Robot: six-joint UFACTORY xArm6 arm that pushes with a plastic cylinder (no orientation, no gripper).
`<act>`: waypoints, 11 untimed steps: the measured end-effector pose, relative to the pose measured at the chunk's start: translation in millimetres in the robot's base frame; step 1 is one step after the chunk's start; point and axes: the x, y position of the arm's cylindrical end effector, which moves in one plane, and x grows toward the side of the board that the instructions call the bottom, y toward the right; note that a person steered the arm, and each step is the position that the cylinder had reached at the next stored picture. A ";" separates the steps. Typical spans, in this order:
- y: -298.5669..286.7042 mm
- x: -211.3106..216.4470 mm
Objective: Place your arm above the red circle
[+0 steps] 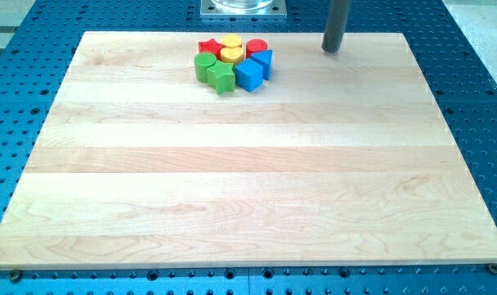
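Note:
The red circle (257,46) is a short red cylinder at the right of a tight cluster of blocks near the view's top, left of centre. My tip (332,49) is the lower end of a dark rod coming down from the view's top edge. It stands to the right of the red circle, about 90 pixels away, touching no block. The cluster also holds a red star (207,47), two yellow blocks (231,41) (231,55), a green cylinder (203,65), a green star, a blue cube (249,75) and a blue block (265,61).
The blocks sit on a light wooden board (248,188) lying on a blue perforated table (478,49). A grey metal base (242,7) stands at the view's top, just beyond the board's far edge.

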 end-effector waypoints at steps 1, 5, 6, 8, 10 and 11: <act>-35.6 -19.9; -198.4 -16.4; -213.5 -11.0; -144.8 -19.2; -120.1 13.7; -95.9 7.6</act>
